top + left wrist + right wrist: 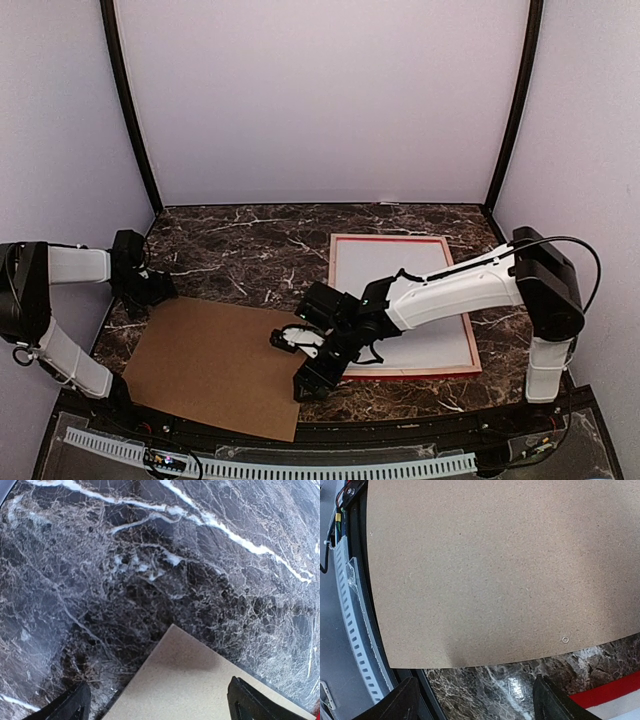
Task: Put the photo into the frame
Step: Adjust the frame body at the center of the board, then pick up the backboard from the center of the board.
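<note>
Thin-railed red rectangular frame [390, 238]: flat on dark marble table [250, 235]; white-backed paper photo [390, 264], apparently face-down, inside. Left gripper [157, 705], right gripper [477, 702]: wide open, empty. Right poised at flat brown backing board [495, 570] edge; pinch squarely.

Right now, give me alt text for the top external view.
The right gripper hangs open over the right edge of a brown board lying on the marble table, its arm reaching across the near left corner of the red frame. A white sheet fills the frame; the left gripper, open, sits at the board's far left corner.
</note>
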You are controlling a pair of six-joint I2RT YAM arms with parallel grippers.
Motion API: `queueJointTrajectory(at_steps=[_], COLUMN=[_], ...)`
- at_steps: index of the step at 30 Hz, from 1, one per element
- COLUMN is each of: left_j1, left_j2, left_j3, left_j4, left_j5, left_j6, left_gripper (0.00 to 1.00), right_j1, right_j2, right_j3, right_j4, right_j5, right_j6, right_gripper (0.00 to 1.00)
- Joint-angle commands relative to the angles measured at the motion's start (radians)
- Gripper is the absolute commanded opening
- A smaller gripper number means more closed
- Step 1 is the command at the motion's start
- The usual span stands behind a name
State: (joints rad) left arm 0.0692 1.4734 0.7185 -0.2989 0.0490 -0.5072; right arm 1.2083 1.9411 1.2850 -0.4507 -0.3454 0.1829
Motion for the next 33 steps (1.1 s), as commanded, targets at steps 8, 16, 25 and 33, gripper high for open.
queueJointTrajectory(at_steps=[8,16,25,33], left_j1=[0.004,0.005,-0.009,-0.076], left_j2=[0.034,0.065,0.199,0.426], left_j3=[-0.052,-0.04,0.094,0.333], left_j4=[0.045,0.079,0.124,0.131], left_j5=[0.105,0.188,0.248,0.282], left_j6=[0.006,0.009,0.025,0.04], left_gripper=[0.94,0.85,0.77,0.74], right_j1=[0.007,-0.026,-0.103,-0.151], right_j2=[0.11,0.158,0.181,0.228], right_j3=[0.059,0.1,0.149,0.211], right_j4=[0.001,0.018,0.032,0.023], right_j5=[0.025,0.014,-0.008,-0.018], right_j6=[0.022,0.05,0.076,0.087], right_gripper=[0.79,0.79,0.79,0.79])
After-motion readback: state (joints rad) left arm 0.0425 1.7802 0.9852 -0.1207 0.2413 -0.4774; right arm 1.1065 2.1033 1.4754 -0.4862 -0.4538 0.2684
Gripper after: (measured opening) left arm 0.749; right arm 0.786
